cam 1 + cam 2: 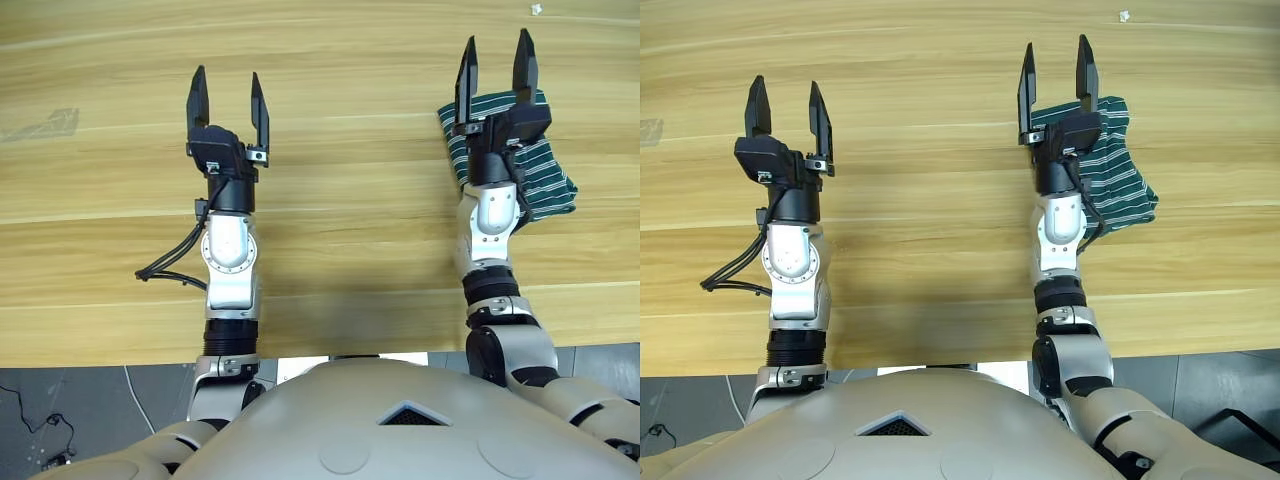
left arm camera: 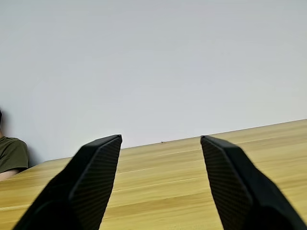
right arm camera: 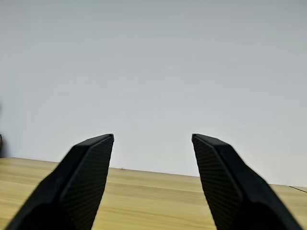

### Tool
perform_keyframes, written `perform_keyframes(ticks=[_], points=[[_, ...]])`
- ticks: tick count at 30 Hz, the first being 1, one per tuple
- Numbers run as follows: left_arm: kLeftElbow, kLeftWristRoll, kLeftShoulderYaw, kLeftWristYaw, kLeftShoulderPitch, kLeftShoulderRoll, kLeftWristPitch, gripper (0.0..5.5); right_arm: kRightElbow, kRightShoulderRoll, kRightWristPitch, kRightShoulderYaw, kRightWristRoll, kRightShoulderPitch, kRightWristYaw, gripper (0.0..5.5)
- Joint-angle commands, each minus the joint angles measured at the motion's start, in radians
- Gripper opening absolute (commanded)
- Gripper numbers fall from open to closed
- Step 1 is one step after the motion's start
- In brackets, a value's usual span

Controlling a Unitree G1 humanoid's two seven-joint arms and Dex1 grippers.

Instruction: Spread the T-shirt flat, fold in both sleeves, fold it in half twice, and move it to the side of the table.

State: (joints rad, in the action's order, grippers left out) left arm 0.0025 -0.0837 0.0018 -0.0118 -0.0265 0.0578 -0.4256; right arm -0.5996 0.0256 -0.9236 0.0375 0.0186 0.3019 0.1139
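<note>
The T-shirt [image 1: 545, 170], dark green with thin white stripes, lies folded into a small bundle on the right side of the wooden table [image 1: 350, 150]. My right gripper [image 1: 495, 68] is held above its far-left part, open, with nothing between its fingers [image 3: 86, 177]. The arm covers part of the cloth. My left gripper [image 1: 228, 98] stands open over bare wood at the centre left, far from the shirt, with its fingers [image 2: 93, 182] also holding nothing.
A small white scrap [image 1: 536, 9] lies at the far right of the table. A faint clear patch [image 1: 40, 124] marks the wood at the left. Black cables [image 1: 170, 265] hang from my left forearm. The table's near edge [image 1: 100, 362] runs below my arms.
</note>
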Motion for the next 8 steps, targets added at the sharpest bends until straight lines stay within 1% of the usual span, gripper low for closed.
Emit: perform_keyframes(ticks=[1,8], points=[[-0.02,0.003,-0.004,0.005,-0.011,-0.001,0.026,3.05,0.04,0.004,0.028,-0.004,0.029,-0.024,0.019,3.05],[-0.037,0.013,-0.006,0.01,-0.02,0.001,0.041,3.05,0.078,0.003,0.05,-0.01,0.039,-0.044,0.031,3.05]])
